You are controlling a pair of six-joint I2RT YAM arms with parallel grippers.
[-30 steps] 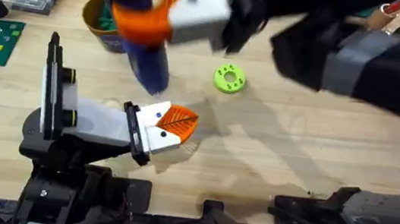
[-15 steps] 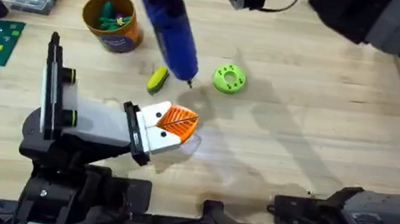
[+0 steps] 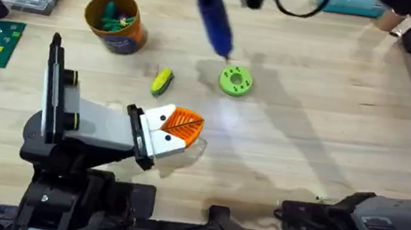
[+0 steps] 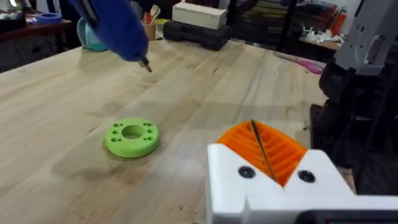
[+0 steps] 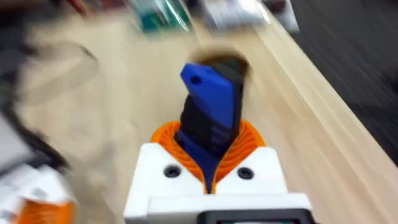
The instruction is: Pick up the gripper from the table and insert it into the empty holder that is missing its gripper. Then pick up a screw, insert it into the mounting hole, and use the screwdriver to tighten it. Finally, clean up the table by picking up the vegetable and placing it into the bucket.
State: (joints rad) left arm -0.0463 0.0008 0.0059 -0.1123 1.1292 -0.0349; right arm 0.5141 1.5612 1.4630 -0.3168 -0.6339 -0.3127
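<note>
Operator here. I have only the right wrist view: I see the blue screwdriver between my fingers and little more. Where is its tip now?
Observer: In the overhead view the screwdriver tilts down, and its tip hangs just behind the green disc, apart from it.
Operator: Is the vegetable in the bucket?
Observer: No. The vegetable lies on the table, left of the disc.
Operator: And the bucket?
Observer: The bucket stands upright farther back and left, with green things inside.

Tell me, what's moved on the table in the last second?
The right gripper, clamped on the blue screwdriver, carried it up and away toward the table's far edge, uncovering the corn. The green disc, the bucket and the holder stayed put.
</note>
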